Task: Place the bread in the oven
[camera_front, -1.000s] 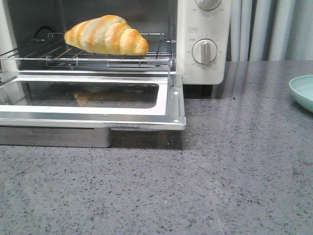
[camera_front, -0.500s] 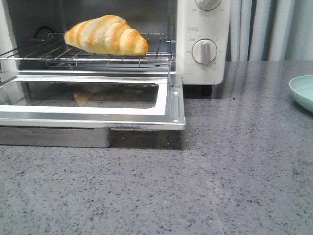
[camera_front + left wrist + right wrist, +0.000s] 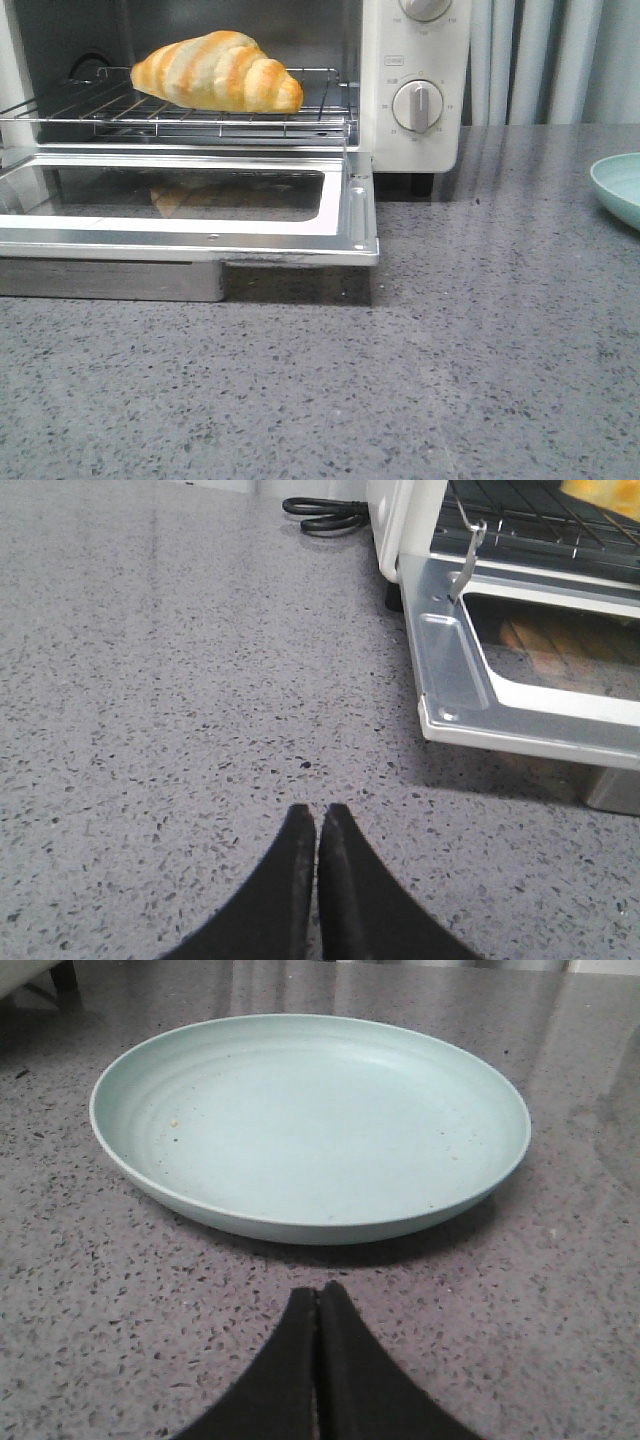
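Note:
The bread [image 3: 218,71], golden-orange with pale stripes, lies on the wire rack [image 3: 200,115] inside the white oven [image 3: 415,90]. The oven's glass door [image 3: 190,205] is folded down flat and open. A corner of the bread shows in the left wrist view [image 3: 603,490], with the open door [image 3: 520,670]. My left gripper [image 3: 318,815] is shut and empty, above the counter beside the door's corner. My right gripper [image 3: 319,1292] is shut and empty, just in front of a plate. Neither gripper shows in the front view.
A pale green plate [image 3: 310,1120] sits on the grey speckled counter, also at the right edge of the front view [image 3: 620,185]. A black cable [image 3: 325,515] lies coiled behind the oven. A metal crumb tray [image 3: 110,280] sits under the door.

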### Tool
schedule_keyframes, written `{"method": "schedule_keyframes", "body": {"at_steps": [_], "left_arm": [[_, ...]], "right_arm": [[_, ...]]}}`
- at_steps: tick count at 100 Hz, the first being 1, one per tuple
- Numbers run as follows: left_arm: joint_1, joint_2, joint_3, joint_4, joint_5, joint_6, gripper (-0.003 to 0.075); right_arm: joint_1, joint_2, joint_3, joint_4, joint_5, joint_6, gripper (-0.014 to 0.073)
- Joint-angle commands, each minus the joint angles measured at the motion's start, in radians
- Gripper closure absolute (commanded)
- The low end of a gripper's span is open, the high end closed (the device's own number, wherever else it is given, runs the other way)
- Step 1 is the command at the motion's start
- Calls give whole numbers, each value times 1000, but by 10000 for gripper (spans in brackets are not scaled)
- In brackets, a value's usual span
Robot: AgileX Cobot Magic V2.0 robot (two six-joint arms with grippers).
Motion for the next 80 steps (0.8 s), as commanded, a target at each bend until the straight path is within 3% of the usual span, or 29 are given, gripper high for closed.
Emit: {"method": "schedule_keyframes", "body": {"at_steps": [1,80], "left_arm": [[4,-28,25,9,-45,18,741],[4,-28,25,2,-54,77,741]], "right_arm": [[0,-21,13,11,-29,-6,670],[0,-21,13,11,-29,-6,669]]}}
